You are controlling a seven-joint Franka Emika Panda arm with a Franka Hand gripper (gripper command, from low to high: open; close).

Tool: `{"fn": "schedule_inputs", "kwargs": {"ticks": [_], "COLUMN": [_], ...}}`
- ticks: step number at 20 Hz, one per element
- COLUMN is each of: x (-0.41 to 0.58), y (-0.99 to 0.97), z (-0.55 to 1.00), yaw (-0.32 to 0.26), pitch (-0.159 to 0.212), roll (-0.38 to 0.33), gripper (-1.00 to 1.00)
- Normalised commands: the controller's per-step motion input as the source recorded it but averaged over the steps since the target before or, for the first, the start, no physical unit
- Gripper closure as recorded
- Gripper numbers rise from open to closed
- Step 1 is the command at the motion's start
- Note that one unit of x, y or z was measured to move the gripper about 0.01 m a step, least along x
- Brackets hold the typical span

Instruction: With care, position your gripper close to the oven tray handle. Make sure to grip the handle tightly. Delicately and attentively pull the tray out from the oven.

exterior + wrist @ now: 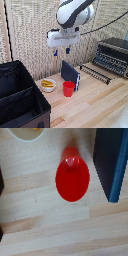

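Observation:
The oven [116, 48] stands at the exterior view's right on the wooden table, with a black top and a dark grey body. The tray [108, 62] of thin parallel bars shows at its front. The oven tray handle [95, 74] is a thin dark rail running out in front of it, low over the table. My gripper [61, 51] hangs high above the table on the white arm, well to the exterior view's left of the handle and over the cup and box. Its blue-tipped fingers [67, 50] stand apart with nothing between them. The wrist view shows no oven, tray or handle.
A red cup [68, 88] stands under the gripper and sits in the middle of the wrist view [72, 175]. An upright dark blue box [70, 73] stands behind it [112, 163]. A white bowl [48, 86] holds yellow pieces. A big black fabric bin [20, 97] fills the exterior view's lower left.

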Motion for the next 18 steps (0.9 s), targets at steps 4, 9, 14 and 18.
{"fn": "schedule_inputs", "kwargs": {"ticks": [4, 9, 14, 18], "x": [-0.133, -0.180, -0.193, -0.231], "y": [-0.19, -0.25, -0.26, -0.38], "z": [0.05, 0.07, 0.06, 0.00], "yaw": [0.115, 0.119, 0.109, 0.098], "pitch": [-0.026, -0.008, -0.002, -0.035], "roll": [-0.244, -0.339, -0.344, -0.348], "gripper": [-1.00, -1.00, -1.00, -1.00]}}
